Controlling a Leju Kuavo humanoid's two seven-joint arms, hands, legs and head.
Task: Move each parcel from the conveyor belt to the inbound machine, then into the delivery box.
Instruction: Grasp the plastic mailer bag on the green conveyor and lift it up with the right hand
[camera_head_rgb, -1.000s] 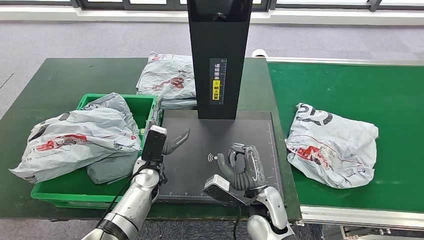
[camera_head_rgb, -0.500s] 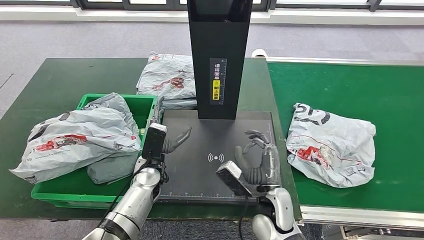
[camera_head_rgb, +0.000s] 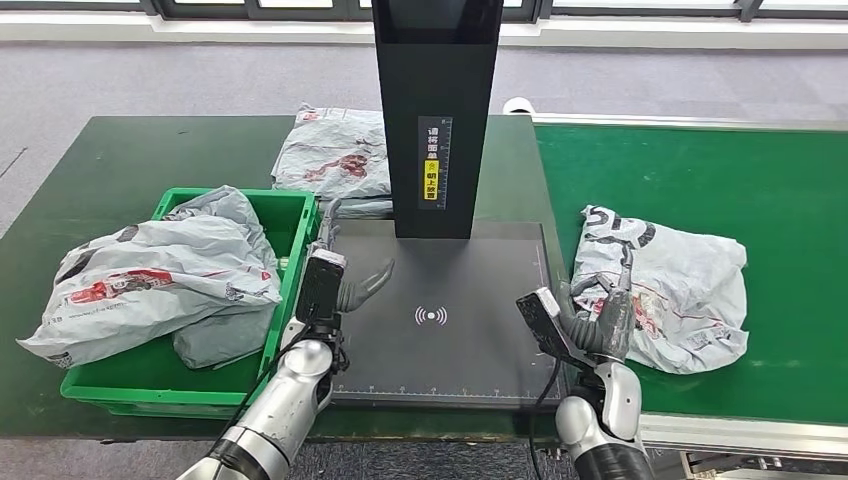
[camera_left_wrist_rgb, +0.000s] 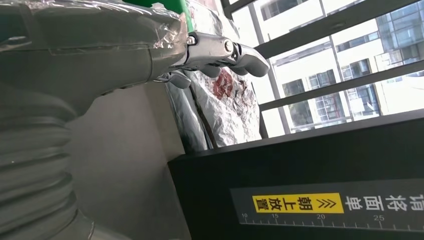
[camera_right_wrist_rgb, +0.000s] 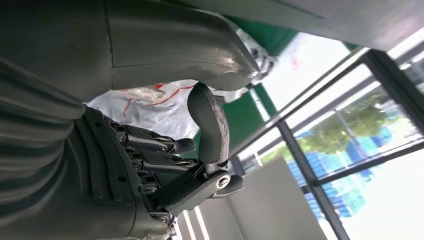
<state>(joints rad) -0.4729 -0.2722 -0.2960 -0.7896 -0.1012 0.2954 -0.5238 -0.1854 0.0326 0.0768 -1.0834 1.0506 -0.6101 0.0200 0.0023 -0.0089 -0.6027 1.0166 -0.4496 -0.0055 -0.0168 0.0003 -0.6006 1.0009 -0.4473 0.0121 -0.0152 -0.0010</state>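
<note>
Reaching right hand (camera_head_rgb: 600, 318) spread at parcel (camera_head_rgb: 665, 290) | left hand (camera_head_rgb: 352, 287) spread | scanner column (camera_head_rgb: 436, 120) behind

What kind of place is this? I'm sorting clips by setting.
Probably a parcel sorting station: grey mailer parcel on a green conveyor belt, black scanning machine, green crate of parcels.

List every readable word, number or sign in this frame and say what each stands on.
"朝上放置" with arrows: yellow label on the black scanner column.
"请将面单": white text above that label.
"10 15 20 25": ruler scale on the column.
Wireless-wave sign: black scanner plate.
Grey parcel bag print: unreadable.
</note>
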